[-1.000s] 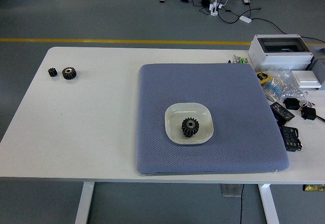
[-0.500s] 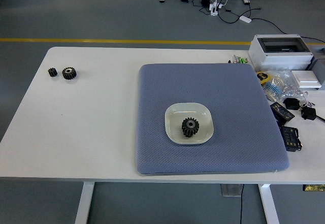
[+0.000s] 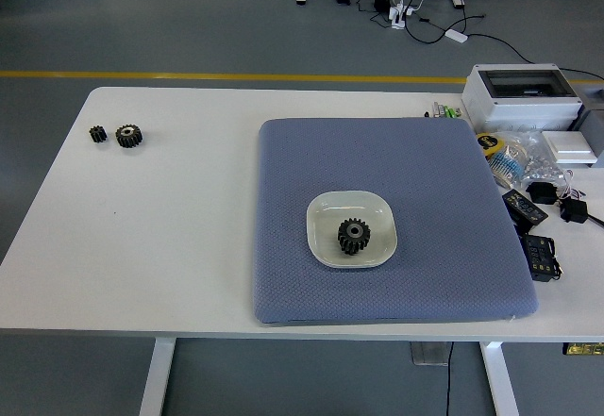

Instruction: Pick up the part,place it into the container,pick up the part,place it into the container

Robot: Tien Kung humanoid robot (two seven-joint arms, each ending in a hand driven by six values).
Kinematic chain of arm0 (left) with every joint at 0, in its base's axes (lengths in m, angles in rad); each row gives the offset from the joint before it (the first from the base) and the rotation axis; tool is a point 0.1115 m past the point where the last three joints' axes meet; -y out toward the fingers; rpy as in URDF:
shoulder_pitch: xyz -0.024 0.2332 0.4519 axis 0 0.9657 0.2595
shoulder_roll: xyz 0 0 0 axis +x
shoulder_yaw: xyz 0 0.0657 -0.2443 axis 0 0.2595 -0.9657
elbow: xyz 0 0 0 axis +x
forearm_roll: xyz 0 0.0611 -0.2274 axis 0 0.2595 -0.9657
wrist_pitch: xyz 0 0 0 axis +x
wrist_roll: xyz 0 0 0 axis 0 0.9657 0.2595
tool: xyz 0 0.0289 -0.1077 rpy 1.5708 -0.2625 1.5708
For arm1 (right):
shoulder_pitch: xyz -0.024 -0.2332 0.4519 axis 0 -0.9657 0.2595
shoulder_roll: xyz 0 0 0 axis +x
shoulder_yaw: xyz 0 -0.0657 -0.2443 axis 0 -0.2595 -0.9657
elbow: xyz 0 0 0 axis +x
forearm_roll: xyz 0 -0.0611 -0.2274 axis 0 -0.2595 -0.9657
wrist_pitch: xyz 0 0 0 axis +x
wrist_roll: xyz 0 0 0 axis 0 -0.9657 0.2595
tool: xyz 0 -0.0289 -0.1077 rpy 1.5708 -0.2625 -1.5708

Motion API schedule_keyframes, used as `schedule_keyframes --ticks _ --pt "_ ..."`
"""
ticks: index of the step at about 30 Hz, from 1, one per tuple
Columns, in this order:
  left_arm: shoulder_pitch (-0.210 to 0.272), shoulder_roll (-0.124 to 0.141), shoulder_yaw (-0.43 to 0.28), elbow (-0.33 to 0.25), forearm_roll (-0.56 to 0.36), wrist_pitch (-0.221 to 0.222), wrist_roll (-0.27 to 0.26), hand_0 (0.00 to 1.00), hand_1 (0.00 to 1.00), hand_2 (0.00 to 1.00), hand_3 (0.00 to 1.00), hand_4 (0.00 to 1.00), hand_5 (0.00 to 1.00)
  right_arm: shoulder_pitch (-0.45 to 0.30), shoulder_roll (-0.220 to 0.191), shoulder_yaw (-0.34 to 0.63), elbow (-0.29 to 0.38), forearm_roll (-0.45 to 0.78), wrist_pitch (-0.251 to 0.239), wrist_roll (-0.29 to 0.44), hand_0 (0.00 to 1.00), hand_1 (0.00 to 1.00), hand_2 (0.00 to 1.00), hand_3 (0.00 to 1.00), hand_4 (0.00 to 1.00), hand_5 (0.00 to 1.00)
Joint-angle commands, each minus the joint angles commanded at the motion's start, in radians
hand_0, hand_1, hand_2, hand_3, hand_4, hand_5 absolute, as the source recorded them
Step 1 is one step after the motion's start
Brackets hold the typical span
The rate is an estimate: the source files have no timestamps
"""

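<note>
Grey floor with a yellow line behind a white worktop (image 3: pixel 179 237), head view only. Blue-grey padded mat (image 3: pixel 387 180) covers the right-centre; on it a shallow white dish (image 3: pixel 326 210), the container, already holding one black gear (image 3: pixel 354 236) lying flat, bore up, toward the dish's near side. Two more black gears at the far left of the worktop, well apart from the mat: a small gear (image 3: pixel 97 134) just beside a medium gear (image 3: pixel 128 136). Judging by look, they are metal: stiff, dense for their size, not fragile; toothed rims should give grip, so pinch across the outer teeth from above. The small one looks fiddly for five fingers. Neither robot hand is in frame, so open or closed can't be said. Right edge clutter: white junction box (image 3: pixel 524 91), black adapters (image 3: pixel 533 227), bagged bits, partly cut off and hard to identify. Whether the left gears touch is too small to tell. No person visible.
</note>
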Motion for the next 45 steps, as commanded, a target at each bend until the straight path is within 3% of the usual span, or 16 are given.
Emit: schedule_keyframes --ticks 45 --pt "0.000 0.006 0.019 0.000 -0.017 0.000 0.000 0.715 0.698 0.746 0.613 0.755 0.696 0.007 -0.005 -0.004 0.009 -0.024 -0.005 -0.048 0.819 0.790 0.825 0.818 0.998 0.830"
